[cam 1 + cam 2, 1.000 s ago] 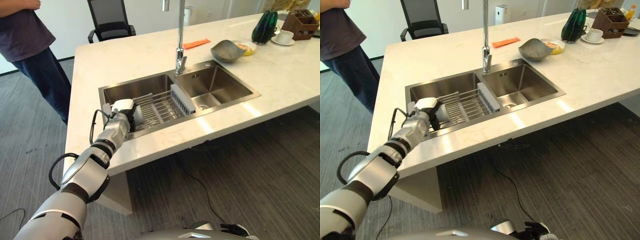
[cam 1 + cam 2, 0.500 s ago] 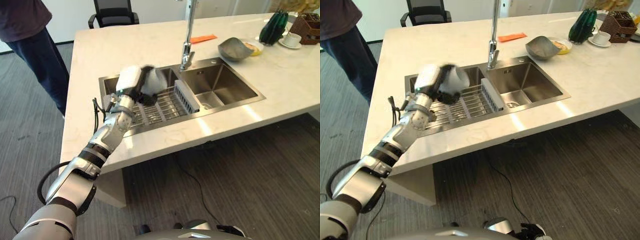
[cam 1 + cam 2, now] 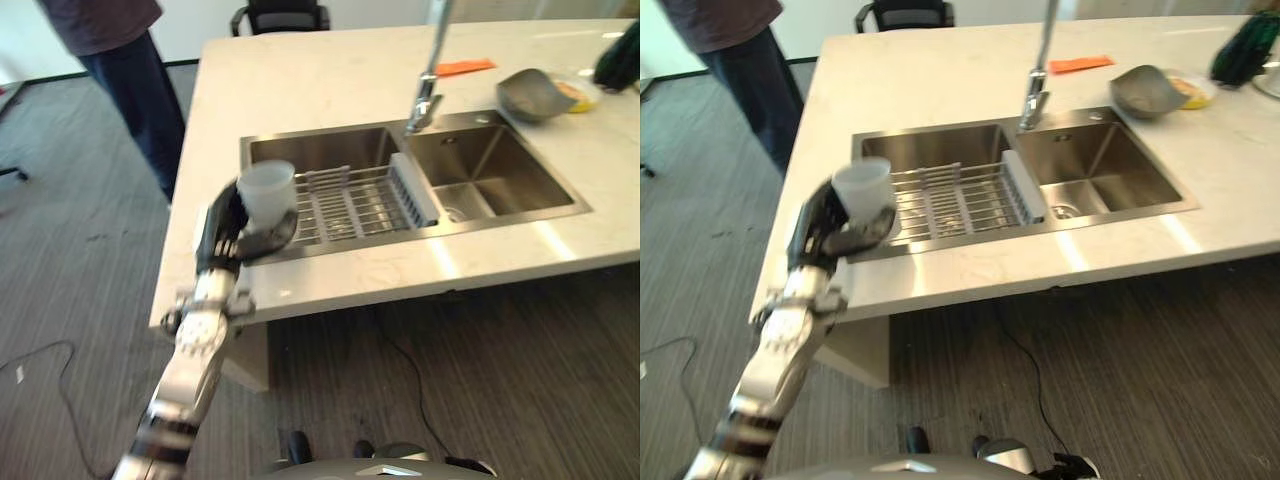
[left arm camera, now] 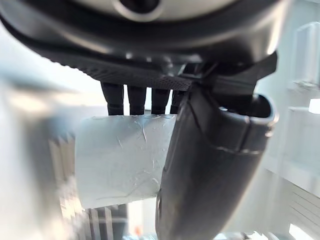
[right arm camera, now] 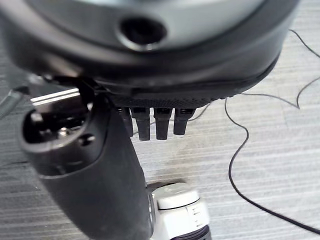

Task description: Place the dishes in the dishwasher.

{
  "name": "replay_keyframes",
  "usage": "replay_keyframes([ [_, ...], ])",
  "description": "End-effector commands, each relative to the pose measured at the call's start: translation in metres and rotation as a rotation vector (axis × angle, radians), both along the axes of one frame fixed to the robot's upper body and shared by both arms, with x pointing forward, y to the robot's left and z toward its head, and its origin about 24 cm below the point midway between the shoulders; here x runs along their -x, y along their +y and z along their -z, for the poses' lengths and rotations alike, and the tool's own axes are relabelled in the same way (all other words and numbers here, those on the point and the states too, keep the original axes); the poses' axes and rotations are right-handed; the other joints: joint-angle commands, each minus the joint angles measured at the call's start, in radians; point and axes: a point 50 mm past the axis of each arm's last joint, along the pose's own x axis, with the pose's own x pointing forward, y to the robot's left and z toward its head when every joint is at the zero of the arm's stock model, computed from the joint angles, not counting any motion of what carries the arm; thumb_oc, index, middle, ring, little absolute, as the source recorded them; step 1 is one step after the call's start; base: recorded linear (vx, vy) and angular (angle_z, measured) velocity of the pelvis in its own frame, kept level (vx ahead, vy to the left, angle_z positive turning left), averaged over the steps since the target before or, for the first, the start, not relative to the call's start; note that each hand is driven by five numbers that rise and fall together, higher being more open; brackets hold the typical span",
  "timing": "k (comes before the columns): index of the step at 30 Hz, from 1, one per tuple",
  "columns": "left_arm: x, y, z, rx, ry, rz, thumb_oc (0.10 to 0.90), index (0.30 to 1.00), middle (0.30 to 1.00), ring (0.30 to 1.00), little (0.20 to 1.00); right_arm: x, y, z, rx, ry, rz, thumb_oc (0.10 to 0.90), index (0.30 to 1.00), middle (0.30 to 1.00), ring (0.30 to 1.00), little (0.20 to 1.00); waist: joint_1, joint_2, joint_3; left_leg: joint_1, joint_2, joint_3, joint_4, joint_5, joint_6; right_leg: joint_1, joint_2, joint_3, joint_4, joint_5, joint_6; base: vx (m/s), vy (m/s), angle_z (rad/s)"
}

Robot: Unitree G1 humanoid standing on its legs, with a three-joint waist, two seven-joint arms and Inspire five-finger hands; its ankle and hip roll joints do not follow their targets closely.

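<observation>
One translucent cup (image 3: 267, 192), bearing no readable writing, sits clasped in the left hand (image 3: 222, 232) beside the sink (image 3: 340, 150).

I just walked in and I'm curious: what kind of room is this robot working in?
Probably a kitchen or an office pantry. A pale stone counter holds a steel double sink with a tall tap and a wire drying rack. An office chair stands behind it.

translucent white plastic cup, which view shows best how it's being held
The left wrist view: the translucent white plastic cup sits between the left hand's dark fingers and thumb, seen up close. Both eye views show the same cup small, upright in that hand, in front of the steel sink.
</observation>
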Motion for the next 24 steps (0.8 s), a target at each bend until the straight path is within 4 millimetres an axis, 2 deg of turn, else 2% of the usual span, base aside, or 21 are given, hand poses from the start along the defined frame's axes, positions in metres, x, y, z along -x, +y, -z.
replay_keyframes([
  [1,-0.030,0.012,-0.086,0.049,-0.428,-0.039,0.400,0.300,0.300,0.300,0.300,-0.012,0.000,0.000,0.025,0.019,-0.090,0.800,0.900,0.900,0.900,0.900,0.029,0.009,-0.006,0.069,0.049,-0.042,0.089,-0.135,-0.093,-0.076,-0.044,-0.049,0.019,-0.032,0.061,-0.05,-0.185,0.56],
  [3,-0.008,0.031,-0.083,0.092,-0.462,-0.138,0.400,0.300,0.300,0.300,0.300,-0.023,-0.017,-0.006,0.102,-0.010,-0.132,0.800,0.900,0.900,0.900,0.900,0.102,0.013,0.030,-0.017,0.040,-0.116,0.193,-0.078,-0.130,-0.065,-0.052,-0.115,0.015,-0.038,0.040,-0.08,-0.232,0.71],
  [5,0.002,0.041,-0.086,0.071,-0.496,-0.215,0.400,0.300,0.300,0.300,0.300,-0.026,-0.029,-0.010,0.147,-0.014,-0.130,0.800,0.900,0.900,0.900,0.900,0.148,0.024,0.045,-0.061,0.035,-0.137,0.178,-0.039,-0.140,-0.058,-0.059,-0.162,0.015,-0.060,0.041,-0.03,-0.115,1.03],
  [7,0.003,0.041,-0.086,0.082,-0.504,-0.225,0.400,0.300,0.300,0.300,0.300,-0.026,-0.033,-0.011,0.159,-0.015,-0.124,0.800,0.900,0.900,0.900,0.900,0.154,0.019,0.041,-0.087,0.025,-0.145,0.158,-0.038,-0.140,-0.068,-0.070,-0.192,0.015,-0.064,0.044,-0.06,-0.073,0.70],
  [10,0.003,0.036,-0.094,0.090,-0.549,-0.234,0.400,0.300,0.300,0.300,0.300,-0.027,-0.041,-0.014,0.192,-0.028,-0.111,0.800,0.900,0.900,0.900,0.900,0.183,0.015,0.043,-0.144,0.040,-0.131,0.098,0.017,-0.152,-0.092,-0.074,-0.269,0.015,-0.064,0.047,-0.12,-0.139,0.83],
  [11,0.002,0.035,-0.096,0.096,-0.557,-0.231,0.400,0.300,0.300,0.300,0.300,-0.028,-0.041,-0.014,0.191,-0.041,-0.101,0.800,0.900,0.900,0.900,0.900,0.178,0.010,0.048,-0.150,0.057,-0.104,0.110,0.014,-0.156,-0.102,-0.079,-0.297,0.016,-0.061,0.046,-0.30,-0.128,1.20],
  [12,0.001,0.033,-0.099,0.097,-0.574,-0.227,0.400,0.300,0.300,0.300,0.300,-0.032,-0.042,-0.015,0.190,-0.061,-0.093,0.800,0.900,0.900,0.900,0.900,0.161,0.000,0.049,-0.137,0.101,-0.040,0.179,-0.010,-0.158,-0.124,-0.088,-0.341,0.023,-0.055,0.042,-0.40,-0.097,1.46],
  [15,0.000,0.029,-0.100,0.050,-0.579,-0.196,0.400,0.300,0.300,0.300,0.300,-0.023,-0.040,-0.013,0.182,-0.058,-0.032,0.800,0.900,0.900,0.900,0.900,0.133,-0.017,0.029,-0.044,0.198,0.042,0.273,-0.069,-0.172,-0.151,-0.110,-0.464,0.028,-0.058,0.029,-0.34,-0.049,1.97],
  [16,0.000,0.028,-0.100,0.049,-0.579,-0.196,0.400,0.300,0.300,0.300,0.300,-0.023,-0.040,-0.013,0.182,-0.058,-0.031,0.800,0.900,0.900,0.900,0.900,0.130,-0.017,0.030,-0.048,0.197,0.038,0.274,-0.066,-0.172,-0.150,-0.110,-0.469,0.026,-0.054,0.028,-0.31,0.094,1.86],
  [17,-0.001,0.028,-0.100,0.040,-0.577,-0.186,0.400,0.300,0.300,0.300,0.300,-0.011,-0.035,-0.010,0.156,-0.041,0.017,0.800,0.900,0.900,0.900,0.900,0.104,-0.019,0.009,0.051,0.292,0.103,0.281,-0.063,-0.201,-0.158,-0.126,-0.557,0.035,-0.051,0.026,-0.20,0.075,1.70],
  [18,-0.001,0.028,-0.100,0.040,-0.576,-0.185,0.400,0.300,0.300,0.300,0.300,-0.010,-0.035,-0.010,0.156,-0.039,0.017,0.800,0.900,0.900,0.900,0.900,0.101,-0.018,0.012,0.058,0.294,0.100,0.275,-0.060,-0.203,-0.151,-0.124,-0.562,0.034,-0.053,0.026,-0.27,0.144,1.13],
  [19,-0.002,0.026,-0.100,0.048,-0.581,-0.176,0.400,0.300,0.300,0.300,0.300,-0.007,-0.030,-0.008,0.140,-0.038,0.037,0.800,0.900,0.900,0.900,0.900,0.081,-0.023,-0.003,0.107,0.340,0.138,0.254,-0.048,-0.224,-0.156,-0.142,-0.612,0.042,-0.039,0.031,-0.07,0.062,0.48],
  [20,-0.002,0.026,-0.100,0.048,-0.581,-0.176,0.400,0.300,0.300,0.300,0.300,-0.007,-0.030,-0.008,0.140,-0.038,0.037,0.800,0.900,0.900,0.900,0.900,0.081,-0.023,-0.003,0.107,0.340,0.138,0.254,-0.048,-0.224,-0.156,-0.142,-0.612,0.042,-0.039,0.031,-0.20,0.173,1.46],
  [21,-0.005,0.024,-0.103,0.053,-0.588,-0.170,0.400,0.300,0.300,0.300,0.300,-0.003,-0.028,-0.007,0.122,-0.037,0.064,0.800,0.900,0.900,0.900,0.900,0.061,-0.019,-0.022,0.159,0.386,0.183,0.223,-0.046,-0.261,-0.164,-0.165,-0.653,0.050,-0.042,0.040,-0.12,0.105,1.20],
  [22,-0.005,0.024,-0.103,0.053,-0.588,-0.170,0.400,0.300,0.300,0.300,0.300,-0.003,-0.028,-0.007,0.122,-0.037,0.064,0.800,0.900,0.900,0.900,0.900,0.061,-0.019,-0.022,0.159,0.386,0.183,0.223,-0.046,-0.261,-0.164,-0.165,-0.653,0.050,-0.042,0.040,-0.27,0.268,1.61],
  [23,-0.007,0.024,-0.103,0.035,-0.585,-0.177,0.400,0.300,0.300,0.300,0.300,-0.010,-0.025,-0.007,0.105,-0.063,0.083,0.800,0.900,0.900,0.900,0.900,0.054,-0.010,-0.037,0.182,0.380,0.195,0.196,-0.069,-0.271,-0.186,-0.191,-0.702,0.057,-0.021,0.052,-0.31,0.349,1.34],
  [24,-0.012,0.018,-0.109,-0.010,-0.596,-0.154,0.400,0.300,0.300,0.300,0.300,-0.014,-0.026,-0.008,0.105,-0.092,0.130,0.800,0.900,0.900,0.900,0.900,0.040,-0.017,-0.038,0.150,0.382,0.263,0.130,-0.109,-0.262,-0.203,-0.239,-0.747,0.073,0.033,0.083,-0.31,0.349,1.34],
])
